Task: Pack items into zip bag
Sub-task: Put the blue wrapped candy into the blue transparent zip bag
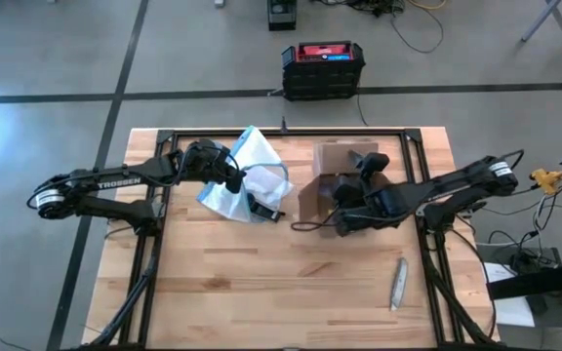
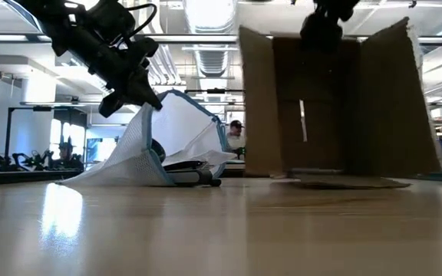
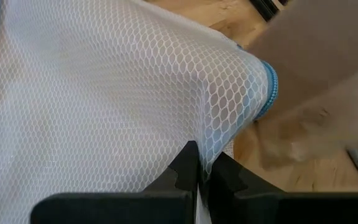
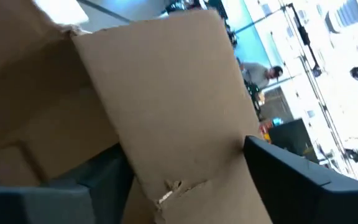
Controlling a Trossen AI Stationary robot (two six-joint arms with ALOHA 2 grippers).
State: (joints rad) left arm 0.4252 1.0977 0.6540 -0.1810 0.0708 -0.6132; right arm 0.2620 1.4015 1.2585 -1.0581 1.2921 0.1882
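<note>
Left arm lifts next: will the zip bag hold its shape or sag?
Likely floppy: the zip bag drapes in folds below the left gripper, shut on its mesh. Probably light, since one pinch tents it. Its lower edge rests on the table, so it may drag.

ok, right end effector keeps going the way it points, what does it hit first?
Probably the brown cardboard box: a flap fills the view just ahead of the open right end effector. Depth is unclear.

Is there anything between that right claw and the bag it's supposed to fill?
Yes. The right gripper sits open at the cardboard box, and a box flap stands between it and the zip bag, which the left gripper pinches up.
</note>
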